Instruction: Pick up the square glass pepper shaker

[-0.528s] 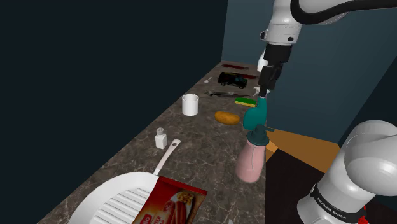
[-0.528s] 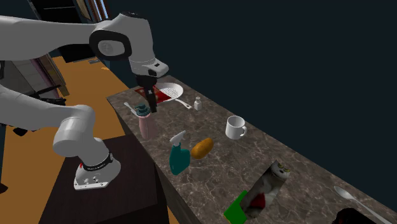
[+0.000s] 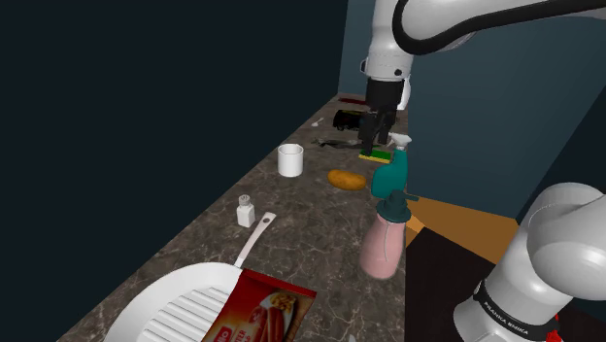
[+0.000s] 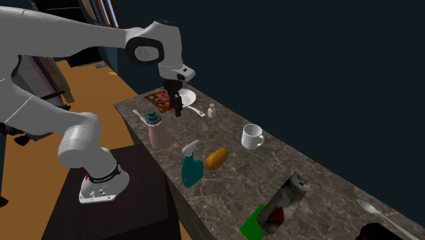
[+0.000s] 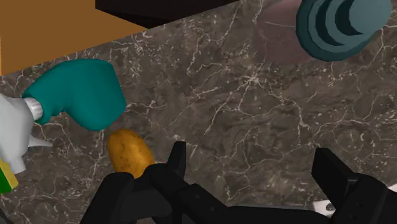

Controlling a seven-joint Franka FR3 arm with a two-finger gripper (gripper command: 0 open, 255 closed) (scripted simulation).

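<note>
gripper (image 3: 373,144) released: fingers apart over bare marbled counter (image 5: 242,95), nothing between them (potato (image 5: 129,151) just beside one finger in wrist view). hangs above counter, right of white mug (image 3: 290,159) in shoulder view. pepper shaker (image 3: 246,210) small, pale, upright on counter, lower left of mug, well apart from gripper. teal spray bottle (image 3: 392,175) right of mug, past potato.

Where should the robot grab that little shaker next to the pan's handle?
Probably best to come straight down from above and pinch the small pale shaker across two opposite sides of its boxy body, just under the cap. It stands upright, and the frying pan's handle lies close beside it, so coming in from the side looks crowded.
</note>
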